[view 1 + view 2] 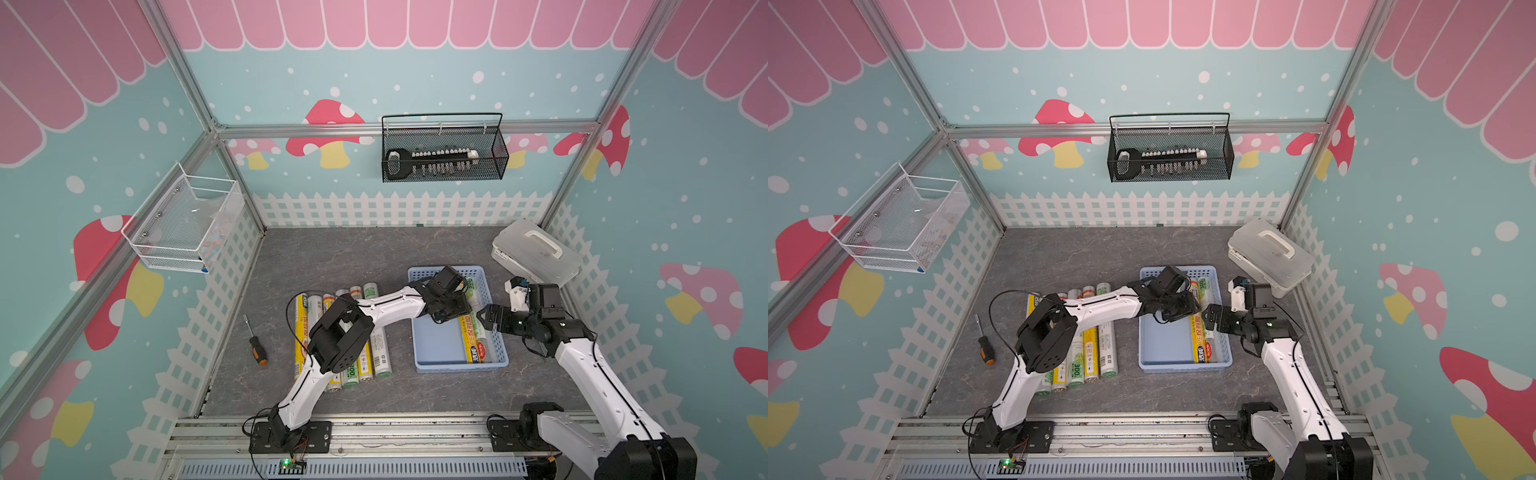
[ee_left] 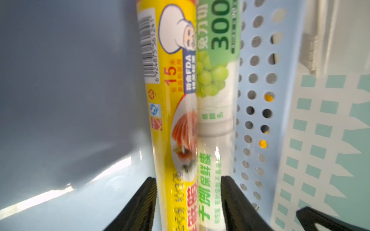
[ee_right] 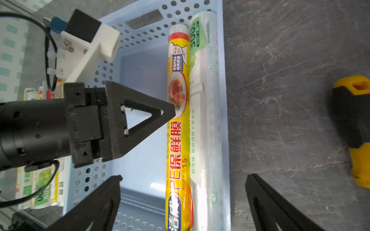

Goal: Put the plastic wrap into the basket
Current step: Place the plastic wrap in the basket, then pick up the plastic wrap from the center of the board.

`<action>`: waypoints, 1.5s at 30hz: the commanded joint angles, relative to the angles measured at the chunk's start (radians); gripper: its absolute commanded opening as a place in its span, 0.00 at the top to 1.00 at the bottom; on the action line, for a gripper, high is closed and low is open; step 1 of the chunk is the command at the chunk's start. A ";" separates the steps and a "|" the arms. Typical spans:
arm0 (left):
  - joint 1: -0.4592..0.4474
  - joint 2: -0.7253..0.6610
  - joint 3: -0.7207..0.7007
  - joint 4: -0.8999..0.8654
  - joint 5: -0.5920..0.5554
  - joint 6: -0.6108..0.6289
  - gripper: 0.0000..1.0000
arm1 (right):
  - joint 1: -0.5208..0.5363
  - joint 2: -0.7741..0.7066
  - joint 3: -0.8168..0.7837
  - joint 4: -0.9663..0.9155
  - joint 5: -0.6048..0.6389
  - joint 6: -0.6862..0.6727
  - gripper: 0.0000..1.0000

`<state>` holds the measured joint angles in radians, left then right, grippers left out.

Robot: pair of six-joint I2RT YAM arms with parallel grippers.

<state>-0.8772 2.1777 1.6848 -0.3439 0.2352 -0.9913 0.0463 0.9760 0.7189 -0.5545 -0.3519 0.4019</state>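
The light-blue basket (image 1: 436, 345) (image 1: 1163, 345) (image 3: 140, 70) stands right of centre on the table. Two plastic wrap rolls lie side by side along its right wall: a yellow one (image 1: 469, 338) (image 3: 177, 140) (image 2: 170, 112) and a white-green one (image 1: 473, 291) (image 3: 202, 140) (image 2: 216, 112). My left gripper (image 1: 451, 309) (image 2: 188, 178) is low in the basket, open, with its fingertips just above the two rolls. My right gripper (image 1: 484, 316) (image 3: 184, 177) hovers open over the basket's right wall. Several more rolls (image 1: 380, 353) (image 1: 1092, 349) lie in a row on the table left of the basket, partly hidden by my left arm.
An orange-handled screwdriver (image 1: 255, 343) lies left of the rolls. A lidded plastic case (image 1: 536, 251) sits at the back right, near the basket. A yellow-and-black object (image 3: 356, 130) rests on the table beside the basket. Wire baskets hang on the back wall (image 1: 442, 158) and the left wall (image 1: 183, 224).
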 commanded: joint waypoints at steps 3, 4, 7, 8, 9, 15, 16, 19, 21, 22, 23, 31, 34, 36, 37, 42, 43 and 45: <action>0.020 -0.179 -0.103 0.000 -0.077 0.110 0.45 | -0.003 -0.050 0.011 0.070 -0.205 0.057 0.01; 0.025 -0.217 -0.138 0.000 -0.095 0.129 0.45 | -0.002 -0.054 0.011 0.090 -0.245 0.071 0.02; 0.045 -0.326 -0.247 -0.002 -0.168 0.165 0.47 | 0.015 -0.056 0.017 0.128 -0.305 0.095 0.05; 0.056 -0.357 -0.285 -0.004 -0.187 0.170 0.48 | 0.026 -0.056 0.022 0.132 -0.304 0.095 0.05; 0.070 -0.393 -0.326 -0.003 -0.202 0.174 0.48 | 0.038 -0.056 0.024 0.133 -0.295 0.093 0.05; 0.161 -0.555 -0.537 -0.016 -0.269 0.194 0.49 | 0.150 -0.031 0.058 0.131 -0.236 0.062 0.06; 0.175 -0.575 -0.560 -0.027 -0.283 0.197 0.49 | 0.188 -0.020 0.074 0.125 -0.213 0.052 0.06; 0.211 -0.622 -0.608 -0.079 -0.335 0.214 0.49 | 0.293 0.017 0.109 0.121 -0.147 0.031 0.05; 0.238 -0.638 -0.620 -0.131 -0.368 0.226 0.49 | 0.340 0.047 0.130 0.123 -0.121 0.022 0.06; 0.253 -0.642 -0.625 -0.152 -0.375 0.230 0.49 | 0.368 0.065 0.141 0.119 -0.105 0.012 0.06; 0.267 -0.641 -0.630 -0.167 -0.374 0.234 0.49 | 0.389 0.081 0.154 0.112 -0.088 0.003 0.06; 0.298 -0.558 -0.612 -0.249 -0.367 0.254 0.48 | 0.496 0.191 0.215 0.111 -0.003 -0.013 0.06; 0.297 -0.508 -0.579 -0.289 -0.369 0.246 0.48 | 0.501 0.218 0.227 0.108 0.002 -0.011 0.06; 0.299 -0.486 -0.575 -0.296 -0.377 0.243 0.47 | 0.500 0.231 0.227 0.105 0.010 -0.011 0.06; 0.298 -0.479 -0.570 -0.299 -0.381 0.242 0.47 | 0.501 0.236 0.228 0.105 0.013 -0.013 0.06; 0.295 -0.437 -0.543 -0.301 -0.341 0.246 0.46 | 0.501 0.257 0.228 0.100 0.016 -0.012 0.05; 0.289 -0.430 -0.535 -0.301 -0.337 0.249 0.46 | 0.501 0.259 0.225 0.102 0.015 -0.011 0.05; 0.277 -0.409 -0.518 -0.303 -0.336 0.254 0.46 | 0.501 0.255 0.214 0.100 0.024 -0.008 0.04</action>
<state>-0.5877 1.7367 1.1358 -0.6151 -0.1078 -0.7513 0.5388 1.2293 0.9253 -0.4416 -0.3458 0.4000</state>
